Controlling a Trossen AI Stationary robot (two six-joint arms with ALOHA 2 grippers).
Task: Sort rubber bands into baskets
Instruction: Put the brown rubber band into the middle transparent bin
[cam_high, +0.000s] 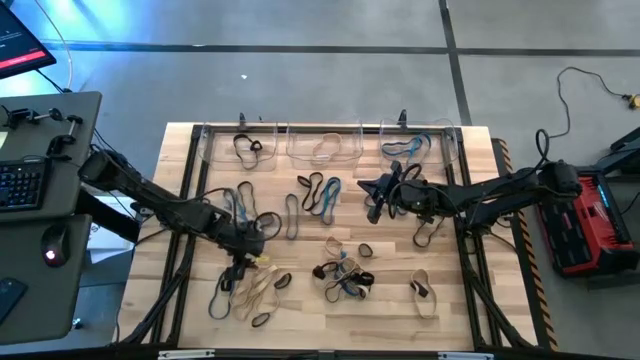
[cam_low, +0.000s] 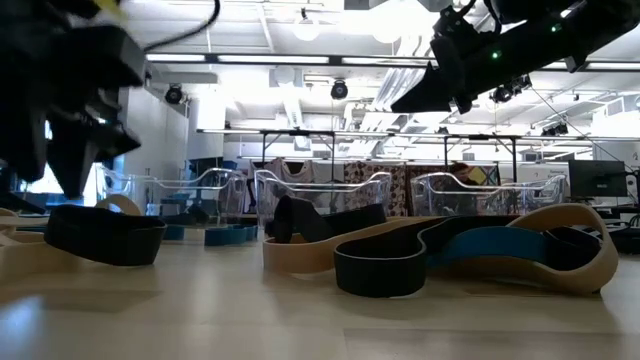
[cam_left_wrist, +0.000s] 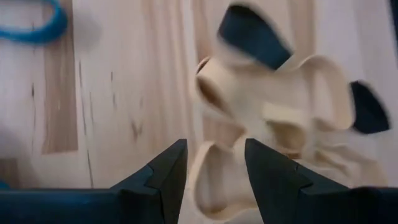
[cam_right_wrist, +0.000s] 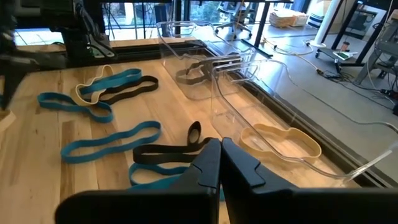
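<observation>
A: Start at the near edge of the bench. What do you see by the near-left corner?

B: You see a heap of tan rubber bands (cam_high: 252, 291) with black loops among them. The left gripper (cam_high: 240, 264) hangs just above that heap. In the left wrist view its fingers (cam_left_wrist: 163, 177) stand apart, released, with a fold of tan band (cam_left_wrist: 217, 180) lying between them; whether they touch it, you cannot tell.

A: And toward the middle of the near edge?

B: You find a tangled cluster (cam_high: 342, 275) of tan, black and blue bands, and a lone tan loop (cam_high: 424, 294) nearer the right edge.

A: Moving to mid-bench?

B: Blue and black bands (cam_high: 318, 194) lie at the centre, with another black-and-blue group (cam_high: 246, 206) toward the left edge. The right gripper (cam_high: 374, 190) is held above the bench, right of centre. In the right wrist view its fingers (cam_right_wrist: 205, 163) are clenched together with nothing visible between them.

A: And the far edge?

B: You see three clear baskets in a row along it. The left basket (cam_high: 212, 148) holds a dark band, the middle basket (cam_high: 352, 148) a tan band, and the right basket (cam_high: 446, 142) blue bands.
</observation>
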